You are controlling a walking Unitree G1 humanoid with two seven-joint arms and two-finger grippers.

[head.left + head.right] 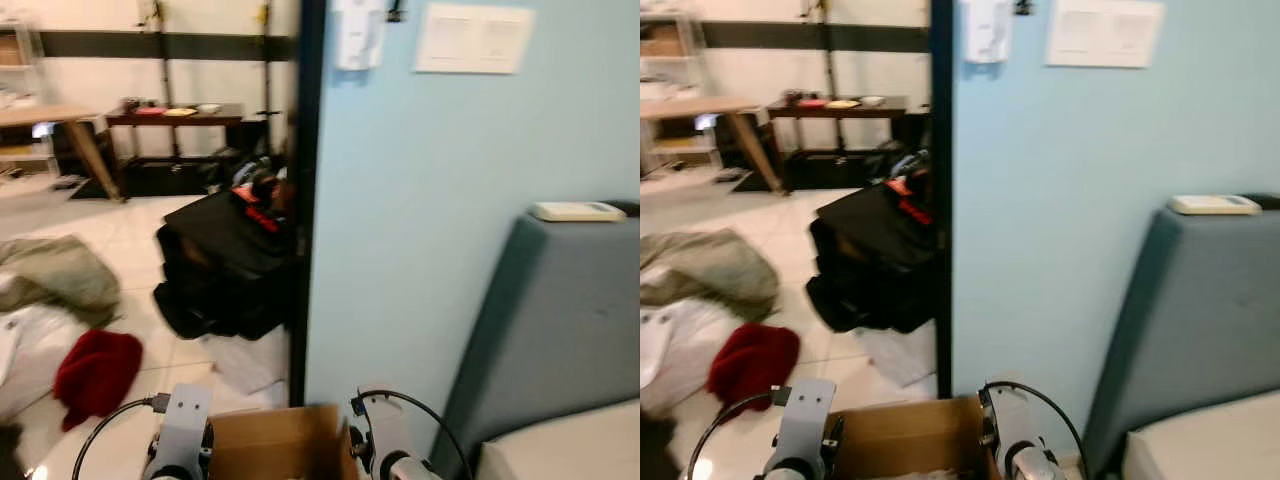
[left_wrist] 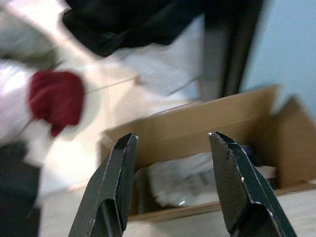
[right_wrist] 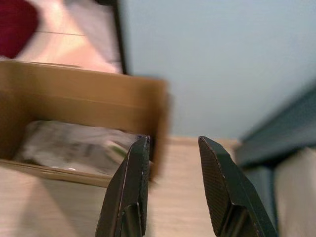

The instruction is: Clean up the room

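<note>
Robot at the doorway w/ a cardboard box [image 1: 275,440] low between its two arms, the box resting on a pale wood surface. Left end effector [image 2: 173,143] has fingers spread wide, nothing between them, the box's open top straight ahead of the tips. Right end effector [image 3: 170,145] also stands parted and empty, its tips at the box's near corner, one finger just outside the side wall.

Handling, as a judgement: the box looks light, thin-walled and fairly stiff at the folds but liable to buckle if pinched mid-wall; best taken by the top rim or at a corner, one end effector per side. Contents incl. a crumpled pale plastic bag [image 2: 190,180], soft and slippery, poor to pinch.

Loose items lie beyond the left end effector on the tiled floor [image 1: 150,230]: a red cloth [image 1: 97,372], soft, limp, easy to bunch anywhere; a grey-green garment [image 1: 60,275] farther off; a black bag [image 1: 225,265] against the door frame, prob. bulky and the heaviest of the lot.

Head views give the room: blue wall [image 1: 440,200], grey headboard [image 1: 560,320] w/ a white remote-like object [image 1: 577,211] on top, all beyond the right end effector. Wrist views give what the head views lack: the box interior and the finger gaps.
</note>
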